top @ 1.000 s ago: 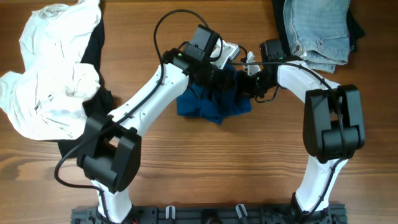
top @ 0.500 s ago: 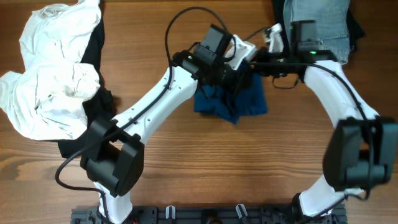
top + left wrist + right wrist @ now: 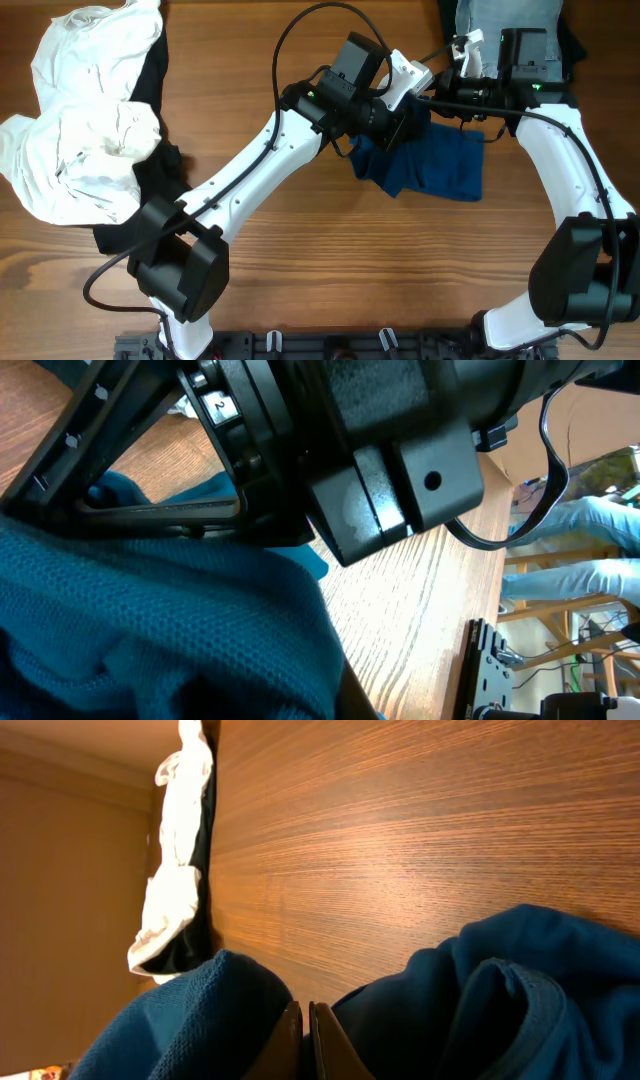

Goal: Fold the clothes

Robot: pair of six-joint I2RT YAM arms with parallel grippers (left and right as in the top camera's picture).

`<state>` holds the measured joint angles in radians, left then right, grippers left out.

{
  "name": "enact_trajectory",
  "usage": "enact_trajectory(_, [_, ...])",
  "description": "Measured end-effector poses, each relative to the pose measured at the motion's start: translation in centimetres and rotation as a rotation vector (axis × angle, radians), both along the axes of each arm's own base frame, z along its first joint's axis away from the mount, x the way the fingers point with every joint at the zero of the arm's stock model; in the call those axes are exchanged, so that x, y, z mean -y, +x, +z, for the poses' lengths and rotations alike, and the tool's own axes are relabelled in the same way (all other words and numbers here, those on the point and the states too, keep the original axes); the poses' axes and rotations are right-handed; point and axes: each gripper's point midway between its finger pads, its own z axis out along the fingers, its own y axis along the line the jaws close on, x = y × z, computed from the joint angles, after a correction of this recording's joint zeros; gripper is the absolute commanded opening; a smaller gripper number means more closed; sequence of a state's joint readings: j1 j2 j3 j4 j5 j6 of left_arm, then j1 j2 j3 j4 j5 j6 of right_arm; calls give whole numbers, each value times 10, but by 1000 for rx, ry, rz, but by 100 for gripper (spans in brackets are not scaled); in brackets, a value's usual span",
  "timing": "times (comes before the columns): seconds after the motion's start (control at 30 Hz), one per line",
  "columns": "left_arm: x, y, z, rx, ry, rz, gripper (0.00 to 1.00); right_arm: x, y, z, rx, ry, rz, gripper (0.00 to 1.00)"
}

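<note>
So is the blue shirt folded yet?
Not folded: the blue shirt is bunched and wrinkled, pinched by the left gripper and right gripper.

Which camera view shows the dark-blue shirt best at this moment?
The overhead view: there the dark-blue shirt shows nearly whole against the table, only its upper edge hidden. The left wrist view shows only close blue folds; the right wrist view, two blue bunches beside its fingers.

White shells, black joints, loose black wiring.
Long white-shelled left arm (image 3: 250, 165) and matching white-shelled right arm (image 3: 580, 165), each with bulky black motor housings; thin black cable (image 3: 285, 30) in a wide loop; small white numeral "2" (image 3: 220, 405) and round screw hole (image 3: 432, 480) on black casing.
</note>
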<state>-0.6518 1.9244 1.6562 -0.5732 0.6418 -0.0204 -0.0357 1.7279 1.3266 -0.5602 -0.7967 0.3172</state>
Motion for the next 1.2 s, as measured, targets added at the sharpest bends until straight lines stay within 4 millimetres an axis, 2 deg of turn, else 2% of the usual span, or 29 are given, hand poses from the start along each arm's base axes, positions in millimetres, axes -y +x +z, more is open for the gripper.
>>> enact_trajectory(0.27, [-1,-2,-2,-10,7,-1,4,4,-1,-5,-17,-27,-18,4])
enact_trajectory(0.47, [-2,-4,-3,-21,13,-3,4,26,-2,-27,-52,-183,-78,4])
enact_trajectory(0.67, [-2,-4,-4,-22,14,-4,4,44,-1,-38,-44,-311,-101,4])
enact_trajectory(0.93, [-2,-4,-7,-27,18,-3,4,52,0,-45,-45,-354,-101,4])
enact_trajectory(1.03, [-2,-3,-11,-37,28,7,4,60,2,-53,-69,-360,-126,4])
enact_trajectory(1.07, [-11,-2,-20,-68,71,38,4,76,7,-54,-76,-364,-182,4])
enact_trajectory(1.13, [-39,10,-45,-126,146,127,4,147,15,-53,-106,-384,-385,10])
enact_trajectory(1.2, [-56,24,-59,-148,181,187,4,194,13,-55,-131,-394,-514,16])
